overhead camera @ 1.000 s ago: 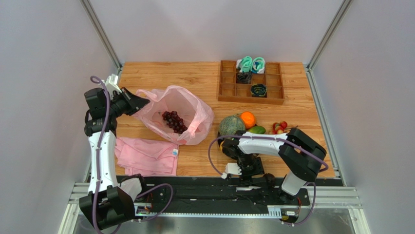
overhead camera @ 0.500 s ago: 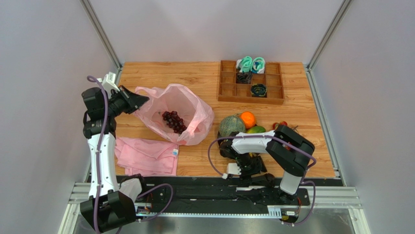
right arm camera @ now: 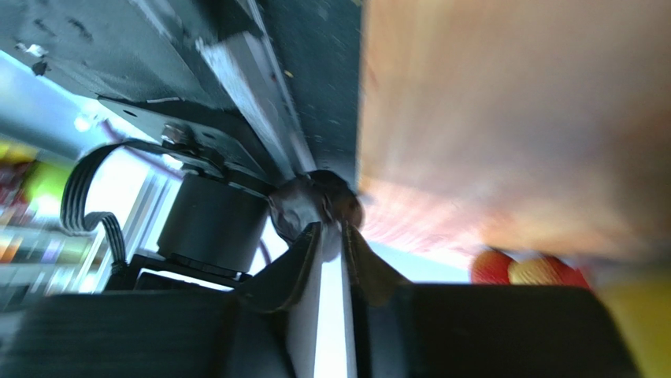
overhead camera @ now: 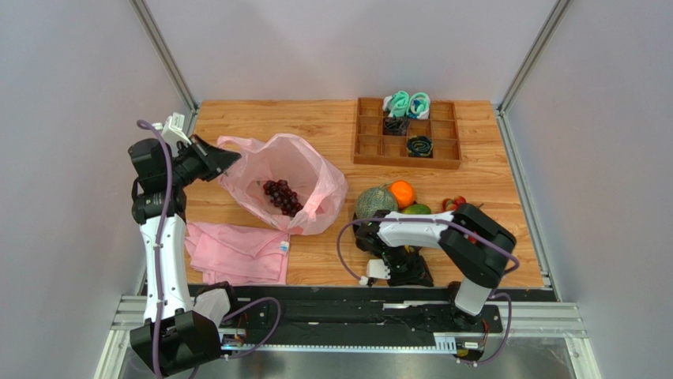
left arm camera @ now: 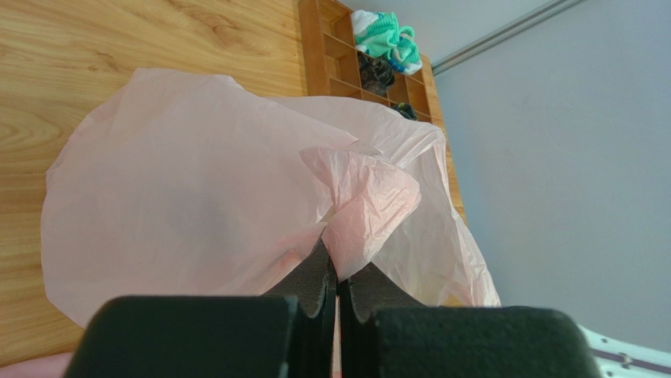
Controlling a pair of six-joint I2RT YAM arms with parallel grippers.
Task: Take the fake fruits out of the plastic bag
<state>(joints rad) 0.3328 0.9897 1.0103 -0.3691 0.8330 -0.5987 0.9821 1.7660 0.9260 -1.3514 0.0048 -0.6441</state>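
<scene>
The left hand (left arm camera: pixel 336 266) was clenched on the plastic bag (left arm camera: pixel 197 197) near the worktop's (overhead camera: pixel 316 118) left edge. The right hand (right arm camera: pixel 331 230) was closing, nearly shut; view blurred.

The top camera looks down from behind over the whole table (overhead camera: pixel 261 118), the left wrist camera sits close against the plastic bag (left arm camera: pixel 181 197) both views share, and the blurred right wrist camera lies low at the table's near edge.

plastic bag (overhead camera: pixel 304 162): pink, mouth open | grapes (overhead camera: pixel 282 197): inside bag | melon (overhead camera: pixel 374 204), orange (overhead camera: pixel 402 193): outside, right of bag
</scene>
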